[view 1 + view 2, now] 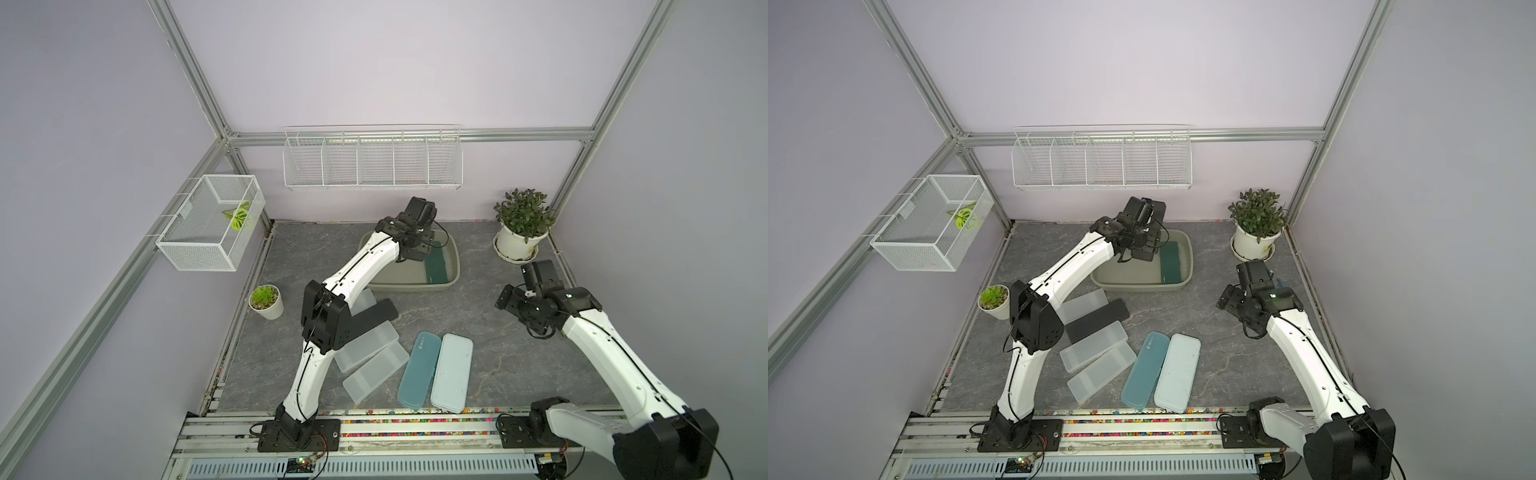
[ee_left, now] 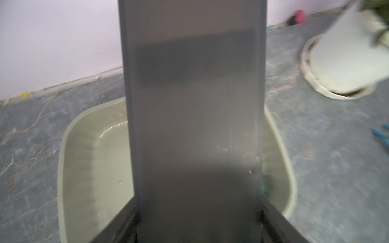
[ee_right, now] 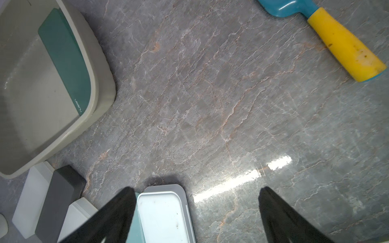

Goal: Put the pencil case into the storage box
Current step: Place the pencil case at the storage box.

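Grey pencil case (image 2: 195, 126): gripped at one end by left gripper (image 1: 423, 248), held over storage box (image 2: 63, 147) toward far edge of table (image 1: 478, 332), apparently to drop beside green case (image 1: 436, 266); right gripper (image 3: 197, 189) gaping, empty.

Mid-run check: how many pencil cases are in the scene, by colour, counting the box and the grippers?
Frosted clear pencil cases: 3
Dark grey pencil cases: 2, one lying loose, one in the left gripper
Teal pencil case: 1
Light blue pencil case: 1
Dark green pencil case, in the storage box: 1
Total: 8
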Controlling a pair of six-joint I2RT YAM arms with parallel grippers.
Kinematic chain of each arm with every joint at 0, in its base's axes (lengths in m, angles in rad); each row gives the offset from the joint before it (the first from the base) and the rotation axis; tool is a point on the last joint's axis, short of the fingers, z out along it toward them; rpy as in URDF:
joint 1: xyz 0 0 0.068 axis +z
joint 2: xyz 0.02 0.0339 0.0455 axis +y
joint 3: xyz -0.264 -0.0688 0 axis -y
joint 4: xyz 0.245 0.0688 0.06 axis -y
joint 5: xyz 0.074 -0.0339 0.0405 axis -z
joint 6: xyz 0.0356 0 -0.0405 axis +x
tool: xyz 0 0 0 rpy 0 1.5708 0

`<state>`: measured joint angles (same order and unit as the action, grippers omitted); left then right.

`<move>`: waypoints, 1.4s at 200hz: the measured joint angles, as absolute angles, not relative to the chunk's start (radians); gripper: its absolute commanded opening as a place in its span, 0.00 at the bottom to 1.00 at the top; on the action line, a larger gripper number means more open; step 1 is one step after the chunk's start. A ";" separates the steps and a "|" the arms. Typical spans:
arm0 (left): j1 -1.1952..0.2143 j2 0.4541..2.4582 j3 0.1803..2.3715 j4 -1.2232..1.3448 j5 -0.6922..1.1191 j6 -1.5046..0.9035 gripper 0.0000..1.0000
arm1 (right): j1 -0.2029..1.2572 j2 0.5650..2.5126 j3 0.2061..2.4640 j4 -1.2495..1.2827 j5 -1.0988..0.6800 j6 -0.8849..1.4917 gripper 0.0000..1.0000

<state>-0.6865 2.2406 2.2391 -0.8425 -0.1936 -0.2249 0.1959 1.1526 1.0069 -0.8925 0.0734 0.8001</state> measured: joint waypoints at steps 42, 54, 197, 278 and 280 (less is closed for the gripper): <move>-0.665 2.350 2.240 -0.836 -0.202 -0.281 0.39 | 0.196 1.174 1.018 -0.876 0.039 0.800 0.96; -0.664 2.392 2.245 -0.838 -0.201 -0.298 0.39 | 0.196 1.179 1.018 -0.872 0.029 0.800 0.96; -0.622 2.592 2.381 -0.888 -0.086 -0.429 0.70 | 0.196 1.218 1.018 -0.853 0.007 0.799 0.96; -0.624 2.594 2.381 -0.869 0.012 -0.414 0.85 | 0.196 1.262 1.030 -0.844 0.004 0.799 0.96; -0.624 2.594 2.381 -0.869 0.014 -0.414 0.86 | 0.196 1.263 1.030 -0.844 0.004 0.799 0.96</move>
